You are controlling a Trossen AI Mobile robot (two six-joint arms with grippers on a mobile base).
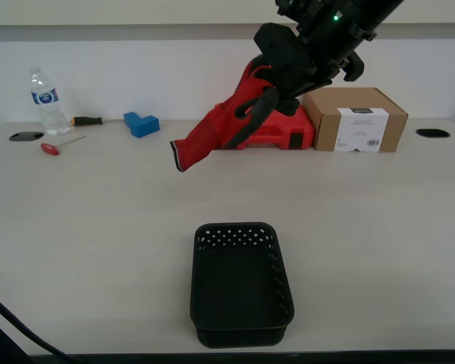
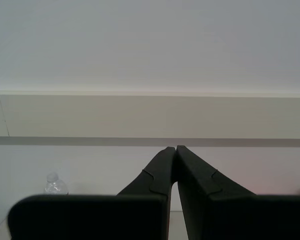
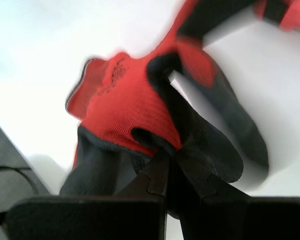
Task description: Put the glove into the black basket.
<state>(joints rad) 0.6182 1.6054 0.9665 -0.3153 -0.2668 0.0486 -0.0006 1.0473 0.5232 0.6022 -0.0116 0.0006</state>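
Along the far edge of the pale surface (image 1: 83, 227), in the upper left of my exterior view, I see a clear water bottle (image 1: 45, 101) standing upright. Just beside it lie a red-handled screwdriver (image 1: 59, 145) and a black-and-orange-handled tool (image 1: 86, 120), with a dark oval grommet (image 1: 26, 136) near them. A blue block (image 1: 141, 123) sits further right. Upper right, a red plastic case (image 1: 277, 130) touches a brown cardboard box (image 1: 354, 119) bearing a white label, and another grommet (image 1: 432, 133) lies beyond.
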